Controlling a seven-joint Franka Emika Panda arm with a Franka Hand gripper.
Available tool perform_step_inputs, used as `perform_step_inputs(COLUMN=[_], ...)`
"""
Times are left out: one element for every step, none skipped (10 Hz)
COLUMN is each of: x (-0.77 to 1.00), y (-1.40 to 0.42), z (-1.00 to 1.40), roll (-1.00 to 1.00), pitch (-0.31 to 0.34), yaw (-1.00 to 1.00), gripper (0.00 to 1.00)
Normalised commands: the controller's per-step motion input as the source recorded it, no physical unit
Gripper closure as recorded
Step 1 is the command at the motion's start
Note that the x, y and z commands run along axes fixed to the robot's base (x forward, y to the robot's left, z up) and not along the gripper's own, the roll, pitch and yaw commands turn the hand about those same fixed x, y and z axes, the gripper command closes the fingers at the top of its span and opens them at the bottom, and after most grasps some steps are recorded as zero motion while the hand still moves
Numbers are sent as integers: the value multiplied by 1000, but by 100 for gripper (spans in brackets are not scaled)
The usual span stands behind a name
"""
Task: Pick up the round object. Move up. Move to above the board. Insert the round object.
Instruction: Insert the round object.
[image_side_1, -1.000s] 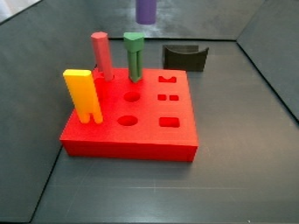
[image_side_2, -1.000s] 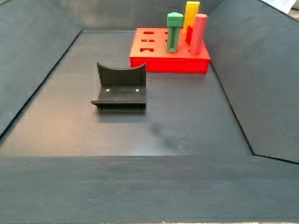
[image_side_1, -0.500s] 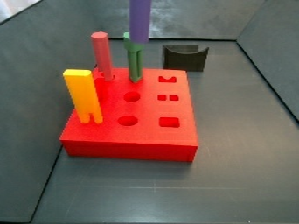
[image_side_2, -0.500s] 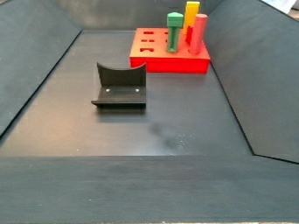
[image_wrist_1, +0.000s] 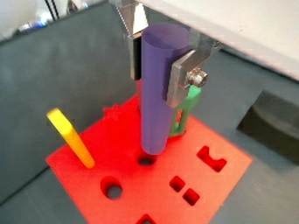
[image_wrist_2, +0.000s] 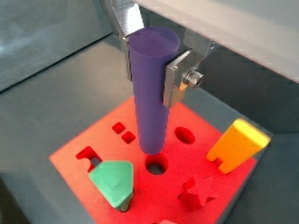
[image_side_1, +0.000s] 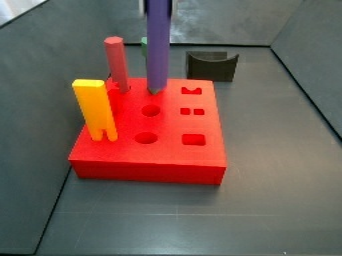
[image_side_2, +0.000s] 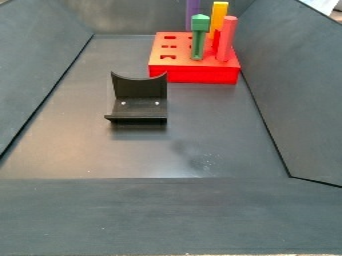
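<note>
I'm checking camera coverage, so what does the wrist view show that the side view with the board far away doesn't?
Only a wrist view shows the gripper clamping the purple peg just above a round hole. That side view shows the whole dark arch-shaped block on the floor. Both show the red board, green peg and yellow peg.
</note>
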Motion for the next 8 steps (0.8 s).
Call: perform_step_inputs(x=[-100,-123,-143,-203,-229,-154,-180,-194], y=[0,0,0,0,0,0,0,0], z=[-777,-746,-637,-411,-140,-46,-69,-97], roll=[27,0,0,0,-17,0,0,0], pitch=[-126,-157,-166,-150,-93,-44,-44,-30], yaw=[0,0,0,0,0,0,0,0], gripper=[100,100,100,100,100,100,100,100])
